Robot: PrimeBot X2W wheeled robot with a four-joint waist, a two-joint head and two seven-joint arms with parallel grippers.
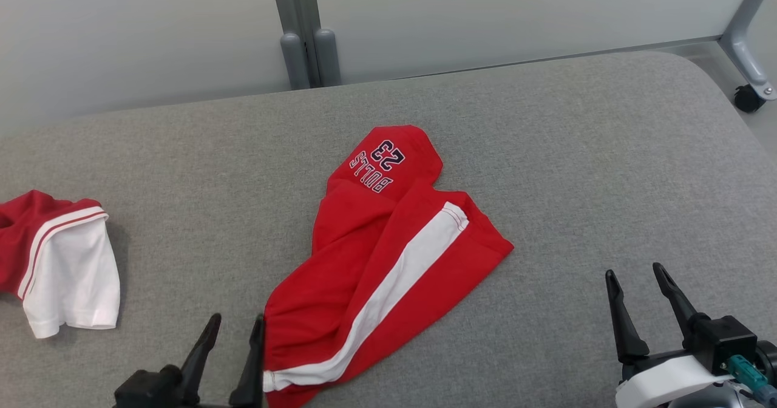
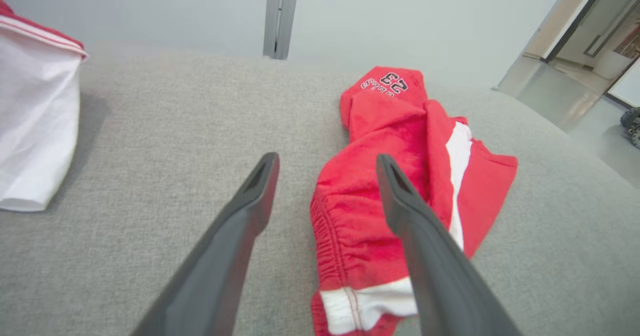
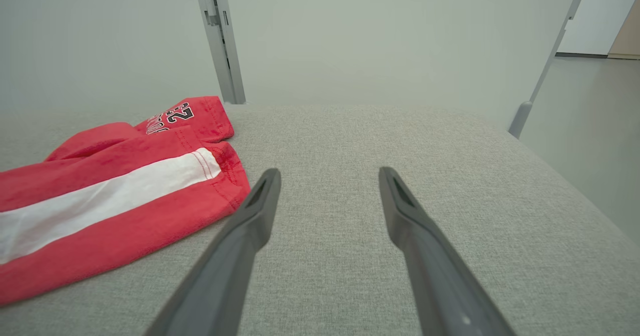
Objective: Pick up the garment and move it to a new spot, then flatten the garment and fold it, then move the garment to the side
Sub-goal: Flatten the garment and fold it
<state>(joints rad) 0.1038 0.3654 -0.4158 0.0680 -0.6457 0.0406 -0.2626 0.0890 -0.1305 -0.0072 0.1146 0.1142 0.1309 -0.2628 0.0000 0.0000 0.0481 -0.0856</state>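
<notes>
The garment (image 1: 376, 256), red shorts with a white side stripe and "BULLS 23" lettering, lies rumpled and partly folded on the grey padded surface (image 1: 576, 165). My left gripper (image 1: 237, 322) stands open at the lower left, its right finger just beside the elastic waistband. In the left wrist view the garment (image 2: 350, 216) lies between and behind the open fingers of the left gripper (image 2: 326, 160), with nothing held. My right gripper (image 1: 634, 272) is open over bare fabric to the right of the shorts. The right wrist view has the garment (image 3: 100, 201) to the left of the right gripper (image 3: 328, 172).
A second red and white garment (image 1: 61, 262) lies at the surface's left edge, also seen as the red and white garment (image 2: 35, 116). A grey partition post (image 1: 303, 31) stands behind. The surface rounds off at the far right near a caster wheel (image 1: 748, 98).
</notes>
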